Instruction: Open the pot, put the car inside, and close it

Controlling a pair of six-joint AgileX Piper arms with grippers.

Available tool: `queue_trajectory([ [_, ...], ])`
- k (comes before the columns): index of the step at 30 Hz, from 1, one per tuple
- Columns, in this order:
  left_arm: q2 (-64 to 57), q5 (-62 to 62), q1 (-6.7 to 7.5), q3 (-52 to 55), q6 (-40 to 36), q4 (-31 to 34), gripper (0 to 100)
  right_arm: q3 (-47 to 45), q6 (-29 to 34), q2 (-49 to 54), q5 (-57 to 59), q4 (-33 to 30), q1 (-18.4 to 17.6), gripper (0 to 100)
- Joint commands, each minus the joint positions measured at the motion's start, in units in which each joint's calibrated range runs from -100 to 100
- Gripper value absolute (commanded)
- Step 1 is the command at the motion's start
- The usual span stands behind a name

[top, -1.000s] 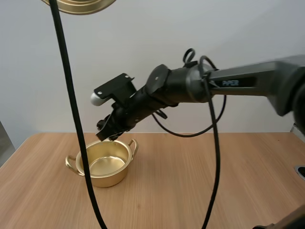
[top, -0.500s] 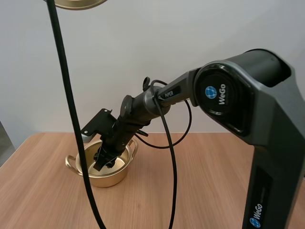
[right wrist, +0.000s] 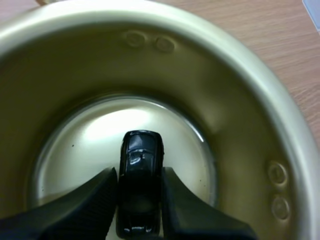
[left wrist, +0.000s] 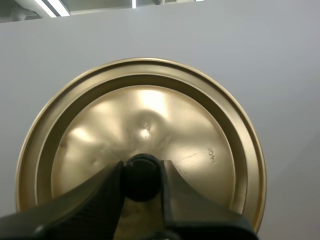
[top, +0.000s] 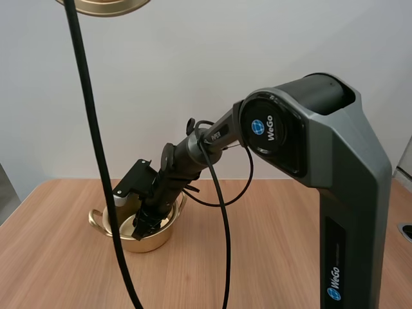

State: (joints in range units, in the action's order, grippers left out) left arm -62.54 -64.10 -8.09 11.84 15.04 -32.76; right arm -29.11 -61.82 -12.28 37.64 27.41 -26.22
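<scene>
A pale wooden bench (top: 270, 251) bore the round golden pot (top: 153, 243), half-hiding the right hand (top: 143, 226) pinching a black toy car (right wrist: 141, 150), perhaps grounded; the left hand (left wrist: 141, 176) clamped the golden lid (left wrist: 150, 112) by its knob.

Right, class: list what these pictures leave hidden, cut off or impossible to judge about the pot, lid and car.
High view: the top edge cuts the lid; the right gripper blocks the pot's inside.
Right wrist view: fingers cover the car's sides; whether it touches the pot floor is unclear.
Left wrist view: the left gripper covers part of the lid's rim.
</scene>
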Motion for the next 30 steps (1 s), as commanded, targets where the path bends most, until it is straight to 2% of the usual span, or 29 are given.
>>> queue_trajectory([
  [1,0.0,-0.1,-0.03,0.0,0.0,0.0,0,0.0,-0.1,-0.1,-0.4,0.1,-0.1,13],
  [4,0.0,-0.1,-0.03,0.0,0.0,0.0,0,0.0,0.3,-0.1,-1.4,0.4,-0.1,66],
  [5,0.0,-0.1,-0.03,0.0,0.0,0.0,0,0.0,0.4,-0.1,-1.4,1.0,-0.1,79],
  [6,0.0,-0.1,-0.03,0.0,0.0,0.0,0,0.0,0.4,0.0,-1.4,1.5,-0.1,89],
  [7,0.0,-0.1,-0.03,0.0,0.0,0.0,0,0.0,0.6,0.3,-1.4,1.4,-0.1,90],
  [10,0.0,-0.1,-0.03,0.0,0.0,0.0,0,0.0,0.7,2.3,-1.4,1.4,-0.1,85],
  [13,0.0,-0.1,-0.03,0.0,0.0,0.0,0,0.0,1.4,6.3,-1.1,1.5,-0.1,85],
  [18,0.0,-0.1,-0.03,0.0,0.1,0.0,0,0.0,3.1,17.0,-0.8,1.3,0.0,85],
  [20,0.1,-0.1,-0.03,0.0,0.3,0.0,0,0.0,5.0,23.3,-0.5,-0.2,0.2,81],
  [21,0.2,-0.1,-0.03,0.0,0.3,0.0,0,0.0,6.8,25.6,-0.5,-1.3,0.4,75],
  [22,0.3,-0.1,-0.03,0.0,0.3,0.0,0,0.0,8.5,28.6,-0.1,-3.0,0.7,64],
  [24,0.5,-0.1,-0.03,0.0,0.3,0.0,0,0.0,11.4,33.7,1.4,-6.2,1.6,36],
  [26,0.5,-0.1,-0.03,0.3,0.3,0.0,0,0.0,14.1,39.1,3.6,-8.5,3.2,0],
  [30,0.5,-0.1,-0.03,3.5,0.3,0.3,0,0.0,16.2,48.2,9.2,-11.4,7.4,0],
])
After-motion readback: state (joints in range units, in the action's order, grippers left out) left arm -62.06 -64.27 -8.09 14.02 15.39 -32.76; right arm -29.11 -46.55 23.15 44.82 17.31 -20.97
